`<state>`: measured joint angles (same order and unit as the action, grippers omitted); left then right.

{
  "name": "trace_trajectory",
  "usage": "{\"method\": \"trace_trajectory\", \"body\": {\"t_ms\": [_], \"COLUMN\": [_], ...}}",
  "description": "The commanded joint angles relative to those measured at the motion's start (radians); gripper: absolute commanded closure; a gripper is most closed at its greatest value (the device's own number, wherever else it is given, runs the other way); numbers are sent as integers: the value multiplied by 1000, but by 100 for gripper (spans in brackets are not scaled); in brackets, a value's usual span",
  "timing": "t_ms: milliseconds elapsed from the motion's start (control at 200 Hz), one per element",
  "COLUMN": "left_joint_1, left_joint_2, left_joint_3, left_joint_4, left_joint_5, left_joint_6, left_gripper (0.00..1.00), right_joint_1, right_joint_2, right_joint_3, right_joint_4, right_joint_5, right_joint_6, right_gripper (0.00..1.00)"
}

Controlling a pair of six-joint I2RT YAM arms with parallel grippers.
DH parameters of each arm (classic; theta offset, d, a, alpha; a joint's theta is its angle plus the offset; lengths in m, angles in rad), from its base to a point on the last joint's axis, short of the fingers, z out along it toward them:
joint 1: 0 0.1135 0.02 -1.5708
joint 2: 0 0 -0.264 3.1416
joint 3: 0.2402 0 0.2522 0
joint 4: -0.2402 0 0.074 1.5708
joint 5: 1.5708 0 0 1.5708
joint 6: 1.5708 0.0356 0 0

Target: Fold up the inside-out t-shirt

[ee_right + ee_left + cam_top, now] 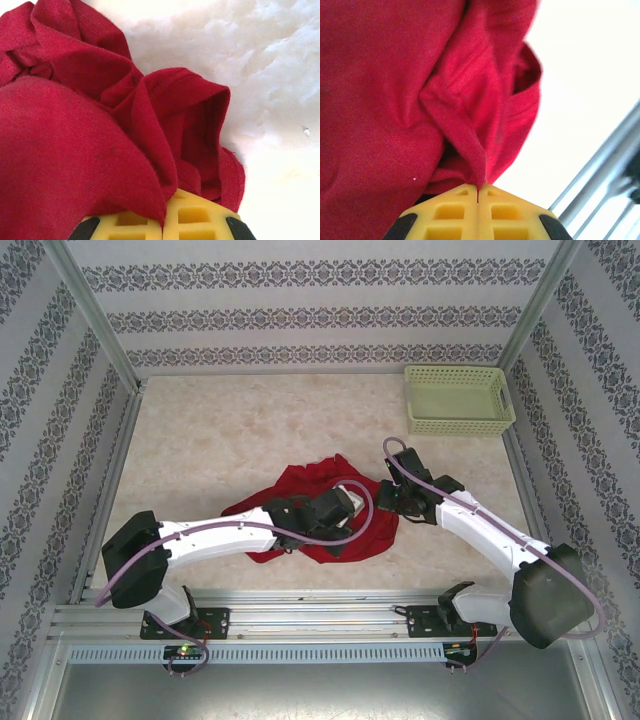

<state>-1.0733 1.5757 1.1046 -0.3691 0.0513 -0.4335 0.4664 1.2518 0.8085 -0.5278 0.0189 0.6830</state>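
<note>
Red inside-out t-shirt [305,480] lies crumpled at the middle of the tabletop [220,430]. I see my left gripper [478,194] with jaws pressed together on a fold, and my right gripper [164,220], at the heap's 3 o'clock, likewise pinching cloth.

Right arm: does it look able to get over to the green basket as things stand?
Probably not freely: the right hand is shut on the t-shirt, which the left hand also pinches. The way to the basket is open, but the cloth would drag along.
</note>
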Motion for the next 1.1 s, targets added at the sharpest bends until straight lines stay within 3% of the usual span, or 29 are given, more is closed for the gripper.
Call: {"method": "trace_trajectory", "body": {"t_ms": [0,110,185,255,330,400,495,585,834,954,1094], "left_joint_1": [-4,-2,5,18,28,38,74,138,171,182,206], "left_joint_2": [-27,-102,-162,-215,-240,-226,-184,-161,-156,-133,-126], "left_joint_3": [-18,-92,-149,-198,-219,-216,-219,-245,-279,-291,-296], "left_joint_4": [79,94,89,65,20,-19,-28,16,134,139,138], "left_joint_5": [14,-19,-83,-162,-232,-254,-242,-181,-67,-70,-86], "left_joint_6": [6,-1,-26,-51,-50,-37,-49,-81,-77,-90,-140], "left_gripper": [91,73,53,45,40,36,36,45,52,58,67], "right_joint_1": [-10,-9,-9,-6,3,27,89,168,400,469,502], "right_joint_2": [-11,-13,-17,-28,-53,-93,-153,-205,-188,-110,-8], "right_joint_3": [0,-12,-17,-21,-23,-23,-13,-10,-111,-124,-70], "right_joint_4": [1,17,30,32,26,1,-55,-86,78,178,147], "right_joint_5": [36,28,16,13,16,34,100,121,29,13,62], "right_joint_6": [11,3,-3,-6,-14,-23,-35,-36,115,161,154], "right_gripper": [100,100,100,100,82,58,38,33,33,38,50]}}
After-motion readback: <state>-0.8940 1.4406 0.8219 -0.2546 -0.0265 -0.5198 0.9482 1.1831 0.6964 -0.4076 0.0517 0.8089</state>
